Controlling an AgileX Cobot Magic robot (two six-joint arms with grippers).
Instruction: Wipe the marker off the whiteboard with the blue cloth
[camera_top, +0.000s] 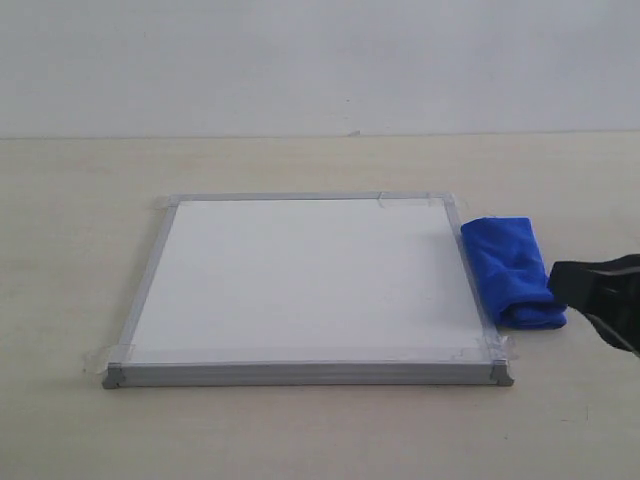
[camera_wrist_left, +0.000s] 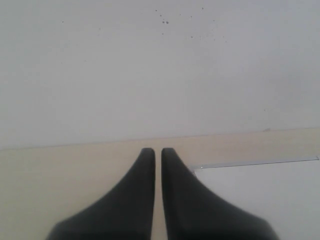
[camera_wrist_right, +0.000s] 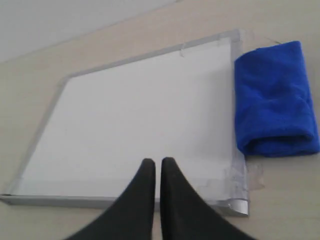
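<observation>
The whiteboard (camera_top: 300, 280) lies flat on the table, silver-framed, with clear tape at its corners. No red marker line shows on its white surface in any view. The blue cloth (camera_top: 510, 270), folded into a roll, lies on the table against the board's right edge. My right gripper (camera_top: 556, 280) hovers just right of the cloth's near end. In its wrist view the right gripper (camera_wrist_right: 158, 161) is shut and empty over the board's (camera_wrist_right: 140, 115) near edge, with the cloth (camera_wrist_right: 275, 95) off to the side. My left gripper (camera_wrist_left: 158, 150) is shut and empty high above the table, pointing toward the wall. It is out of the exterior view.
The light wooden table (camera_top: 80, 200) extends around the board on all sides. A plain white wall (camera_top: 300, 60) rises behind the table's far edge. Crumpled clear tape (camera_wrist_right: 247, 177) sticks out at the board's near right corner.
</observation>
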